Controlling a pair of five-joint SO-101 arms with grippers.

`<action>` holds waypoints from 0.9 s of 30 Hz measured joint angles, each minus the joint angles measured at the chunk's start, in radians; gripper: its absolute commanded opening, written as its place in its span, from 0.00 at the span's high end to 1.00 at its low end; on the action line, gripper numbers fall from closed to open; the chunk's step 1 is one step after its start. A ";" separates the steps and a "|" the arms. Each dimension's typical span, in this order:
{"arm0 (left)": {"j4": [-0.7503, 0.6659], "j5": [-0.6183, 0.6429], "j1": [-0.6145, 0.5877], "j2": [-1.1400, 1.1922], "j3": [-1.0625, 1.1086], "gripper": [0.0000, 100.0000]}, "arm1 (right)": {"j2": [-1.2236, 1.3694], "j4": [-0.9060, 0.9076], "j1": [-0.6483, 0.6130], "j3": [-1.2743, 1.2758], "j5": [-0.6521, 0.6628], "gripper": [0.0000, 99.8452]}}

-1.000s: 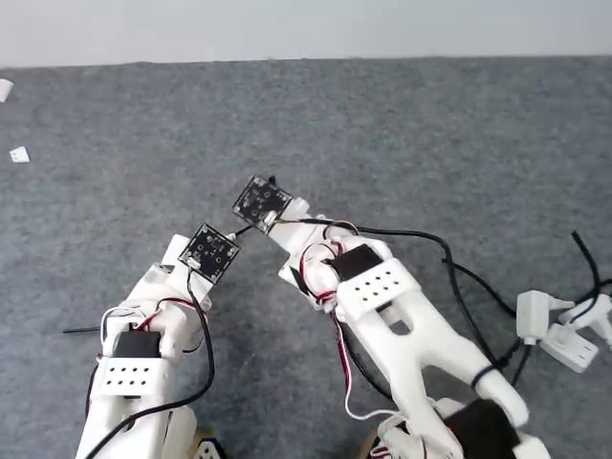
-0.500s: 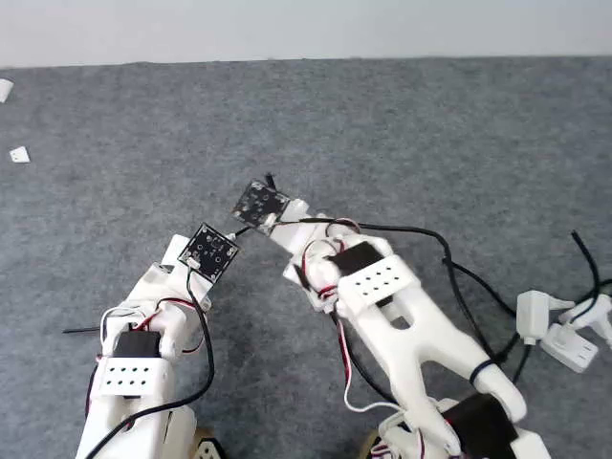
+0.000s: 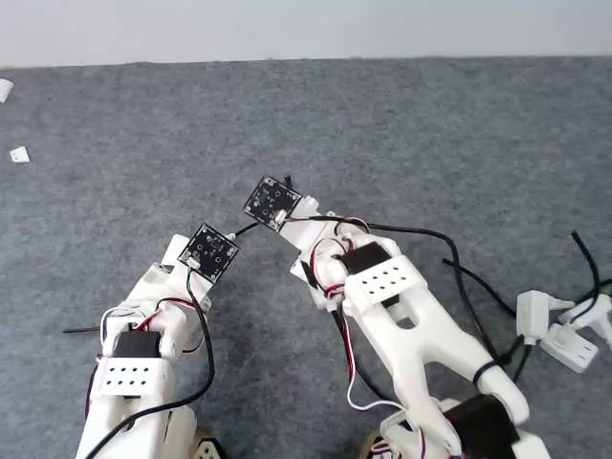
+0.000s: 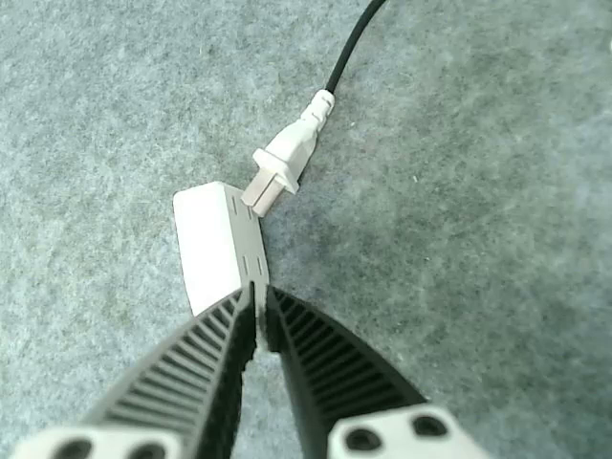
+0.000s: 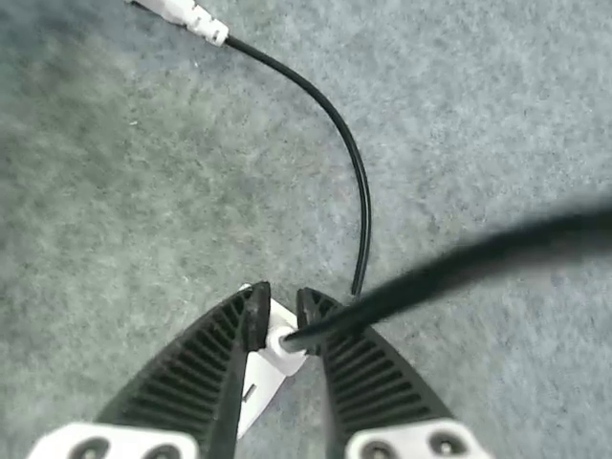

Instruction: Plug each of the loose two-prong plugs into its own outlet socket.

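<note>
The right arm [image 3: 402,306] has edged a little to its right over the last second, while the left arm [image 3: 143,335] has kept where it was. On my right wrist feed the right tool [image 5: 282,296] is clamped on a white plug [image 5: 277,346], its ribbed fingers [image 5: 201,373] pinching it from both sides just behind their tips. The plug's black cable [image 5: 459,268] comes out of the grip and runs off close past the camera. Beyond it, a second cable [image 5: 356,172] curves over the grey tabletop [image 5: 497,115] from a far plug [image 5: 191,14] to a spot just beside one fingertip. On the left wrist feed the left tool [image 4: 258,296] is closed, its fingers all but touching with nothing between them. Its tips sit at the edge of a white outlet [image 4: 210,249] lying flat on the tabletop. A loose plug [image 4: 287,163] lies at the outlet's far corner, prongs against it at a slant; I cannot tell whether they are seated in a slot. Its lead [image 4: 349,48] trails away. From the high camera I see both arms leaning over the middle of the tabletop, side by side. Well off to the right arm's side lie two white blocks [image 3: 535,314] among black wires [image 3: 585,258]; I cannot tell if they are plugs or outlets.
</note>
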 measured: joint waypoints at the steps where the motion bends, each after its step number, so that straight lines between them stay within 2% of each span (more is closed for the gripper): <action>1: 0.000 0.000 0.000 0.000 0.000 0.99 | -0.003 -0.017 0.000 0.011 0.000 0.99; 6: 0.000 0.000 0.000 0.000 0.000 0.99 | -0.015 -0.074 -0.002 0.048 -0.021 0.99; 14: 0.000 0.000 0.000 0.000 0.000 0.99 | -0.020 -0.077 0.021 0.068 -0.163 0.99; 20: 0.000 0.000 0.000 0.000 0.000 0.99 | 0.009 -0.026 0.075 0.098 -0.198 0.99; 27: 0.000 0.000 0.000 0.000 0.000 0.99 | 0.014 -0.003 0.071 0.106 -0.204 0.99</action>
